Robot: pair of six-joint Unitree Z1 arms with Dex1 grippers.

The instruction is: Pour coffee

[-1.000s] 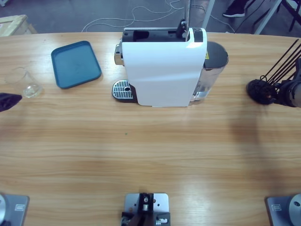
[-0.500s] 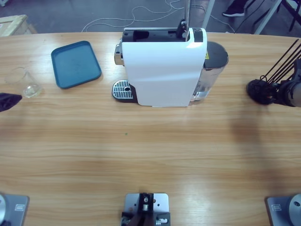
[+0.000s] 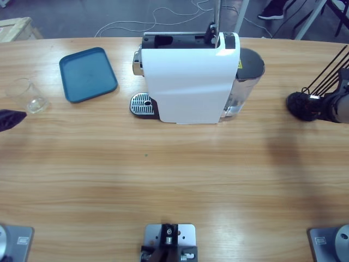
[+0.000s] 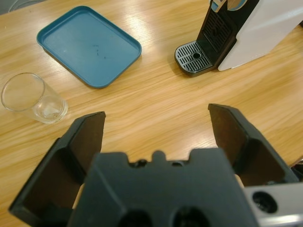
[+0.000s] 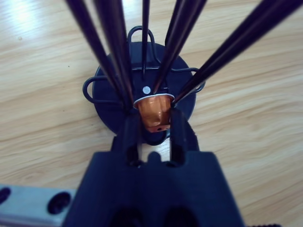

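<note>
No coffee is in view. A small clear glass (image 3: 25, 95) (image 4: 32, 97) stands upright near the table's left end and looks empty. Just in front of it my left gripper (image 3: 11, 118) (image 4: 156, 116) hovers open, holding nothing. The white coffee machine (image 3: 188, 82) (image 4: 255, 28) stands at the back middle, its drip grid (image 3: 142, 102) (image 4: 191, 56) bare. At the right end my right gripper (image 3: 316, 106) (image 5: 154, 118) reaches into a black wire capsule rack (image 3: 299, 106) (image 5: 106, 101). Its jaws are shut on an orange capsule (image 5: 152, 109) low in the rack.
A blue tray (image 3: 87, 73) (image 4: 87, 45) lies between the glass and the machine. The machine's water tank (image 3: 248, 71) sits on its right side. The rack's thin black rods (image 5: 111, 42) rise around the right gripper. Bare wood spans the table's near half.
My right gripper has edged slightly further in at the capsule rack. The left gripper, glass, tray and machine have not moved.
</note>
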